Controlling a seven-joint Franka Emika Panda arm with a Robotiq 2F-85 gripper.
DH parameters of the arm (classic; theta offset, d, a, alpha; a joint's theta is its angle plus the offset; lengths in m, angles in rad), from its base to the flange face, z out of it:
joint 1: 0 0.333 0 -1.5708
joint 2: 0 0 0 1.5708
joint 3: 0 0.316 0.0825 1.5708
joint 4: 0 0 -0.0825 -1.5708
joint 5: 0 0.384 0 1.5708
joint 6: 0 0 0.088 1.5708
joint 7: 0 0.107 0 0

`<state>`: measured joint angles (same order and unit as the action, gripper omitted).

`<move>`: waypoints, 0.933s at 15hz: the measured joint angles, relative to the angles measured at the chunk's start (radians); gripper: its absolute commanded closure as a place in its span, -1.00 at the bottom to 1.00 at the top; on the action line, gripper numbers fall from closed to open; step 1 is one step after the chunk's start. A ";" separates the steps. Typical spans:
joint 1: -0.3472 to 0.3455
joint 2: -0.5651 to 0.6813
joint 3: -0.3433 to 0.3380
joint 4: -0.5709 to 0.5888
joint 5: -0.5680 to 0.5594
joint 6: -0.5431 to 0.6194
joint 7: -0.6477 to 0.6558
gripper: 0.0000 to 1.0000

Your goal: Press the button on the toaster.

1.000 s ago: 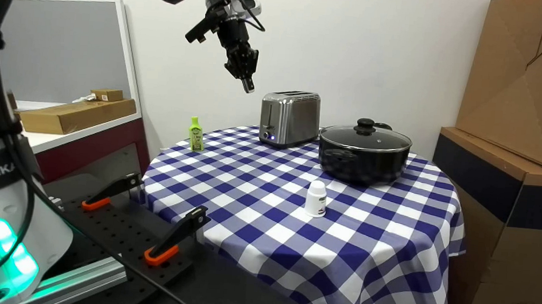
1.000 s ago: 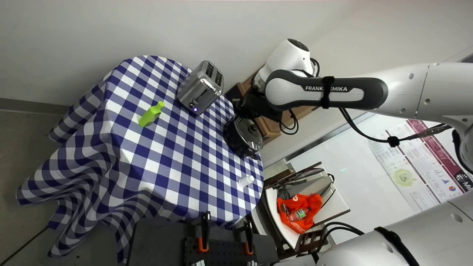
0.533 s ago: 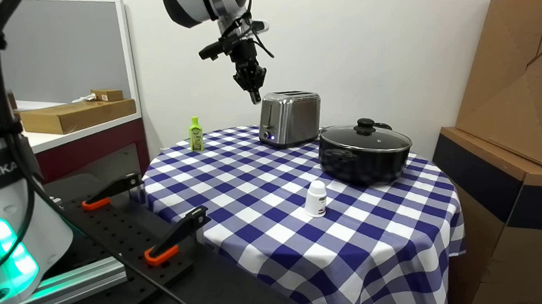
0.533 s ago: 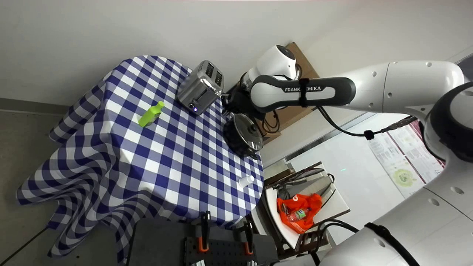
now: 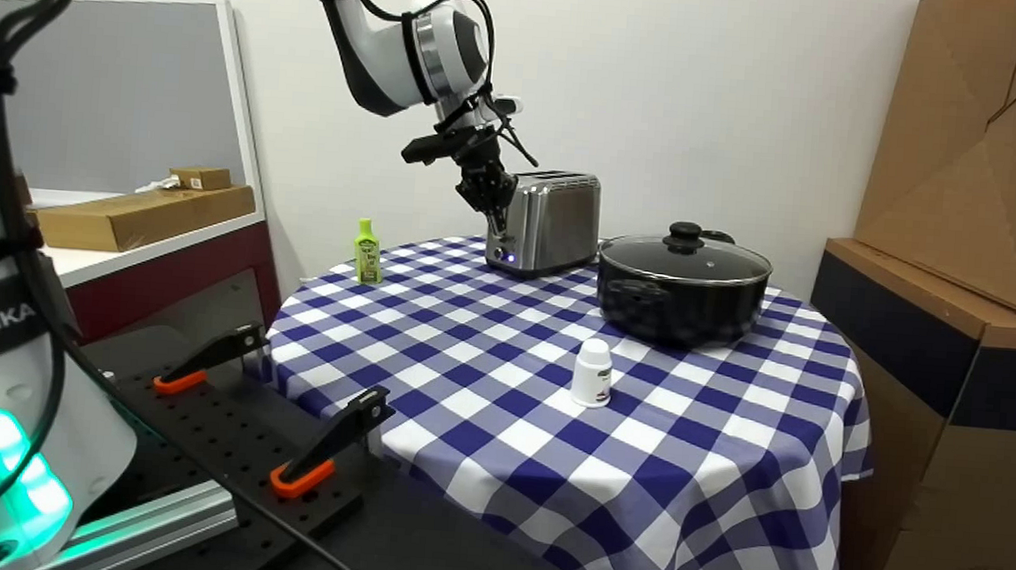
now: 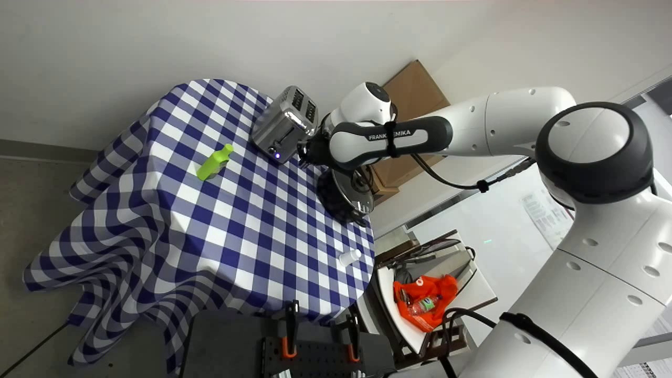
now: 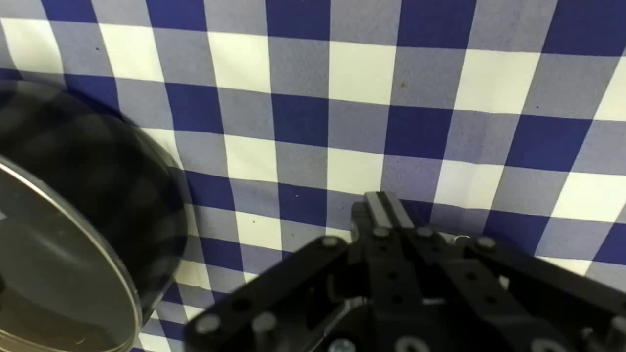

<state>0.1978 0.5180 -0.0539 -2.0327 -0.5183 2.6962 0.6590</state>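
Observation:
The silver toaster (image 5: 559, 226) stands at the back of the table, its slotted top and narrow front end also showing in an exterior view (image 6: 278, 126). A blue-lit button (image 5: 512, 257) and a dark knob sit low on that end. My gripper (image 5: 499, 231) points down at this end, its tips just above the knob and over the lever slot. It also shows beside the toaster's front in an exterior view (image 6: 303, 157); I cannot tell if it touches. In the wrist view the fingers (image 7: 389, 210) are together with nothing between them, and the toaster is mostly hidden behind them.
A black lidded pot (image 5: 684, 297) stands right beside the toaster and at left in the wrist view (image 7: 146, 195). A green bottle (image 5: 368, 253) and a white bottle (image 5: 592, 376) stand on the checkered table (image 5: 467, 354). A wall is close behind.
My gripper has come down and towards the toaster, from above it and off to one side to right in front of its narrow end. The toaster, pot and bottles have not moved.

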 measured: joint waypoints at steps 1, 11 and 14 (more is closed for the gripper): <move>0.010 0.026 -0.009 0.021 0.004 0.009 -0.011 1.00; 0.046 0.191 -0.028 0.154 0.154 0.069 -0.187 1.00; 0.047 0.211 -0.030 0.174 0.183 0.089 -0.228 1.00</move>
<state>0.2446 0.7289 -0.0839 -1.8585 -0.3351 2.7849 0.4314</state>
